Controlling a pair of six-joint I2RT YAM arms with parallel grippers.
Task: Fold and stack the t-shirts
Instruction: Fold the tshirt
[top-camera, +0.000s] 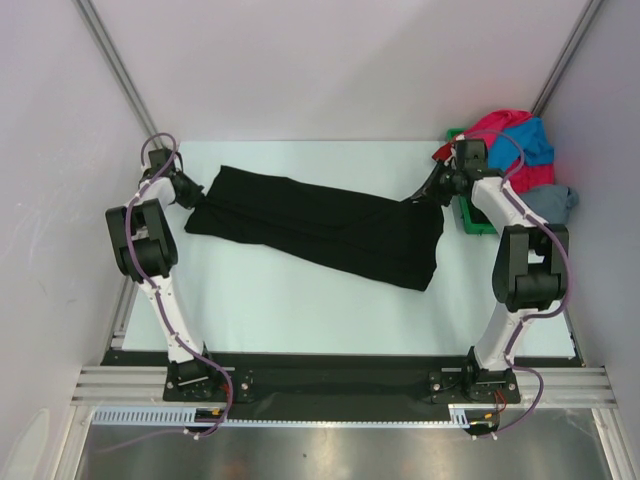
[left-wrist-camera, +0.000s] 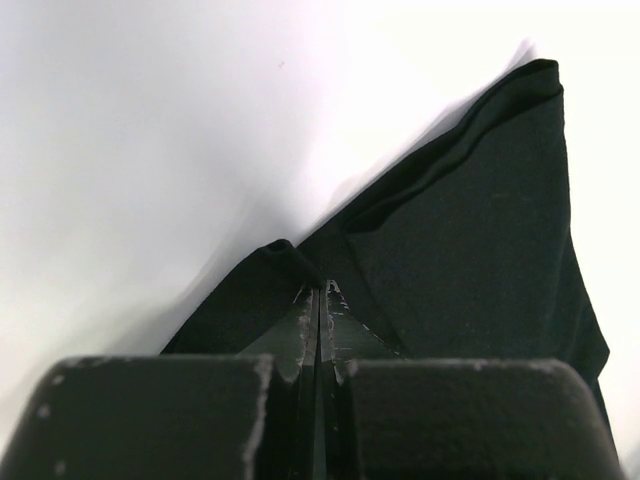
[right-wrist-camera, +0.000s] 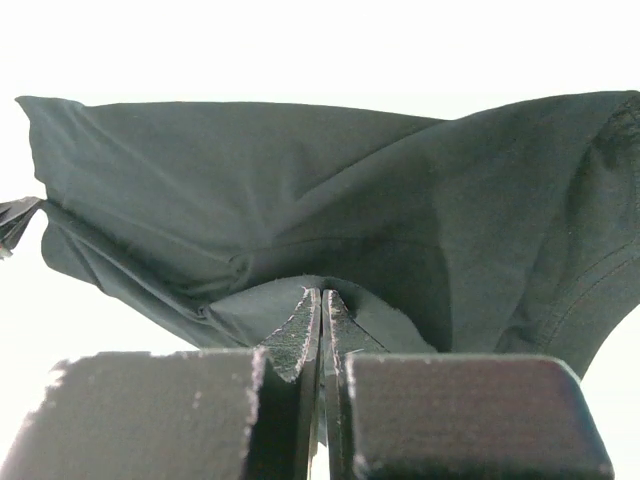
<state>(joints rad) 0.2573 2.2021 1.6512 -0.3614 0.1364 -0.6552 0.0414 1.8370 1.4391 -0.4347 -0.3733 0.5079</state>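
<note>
My left end effector (top-camera: 197, 196) and right end effector (top-camera: 428, 194) each pinch closed on the black t-shirt (top-camera: 320, 228), stretched over the pale tabletop (top-camera: 300, 310). White walls (top-camera: 330, 60) surround it. Coloured t-shirts (top-camera: 520, 150) are heaped at the far right corner.

light: bright, even | wrist views: background blown out white | left wrist: soft shadow along black t-shirt (left-wrist-camera: 480, 250) edge

Black t-shirt (left-wrist-camera: 480, 230), fingers (left-wrist-camera: 303, 335) pinching its edge
</note>
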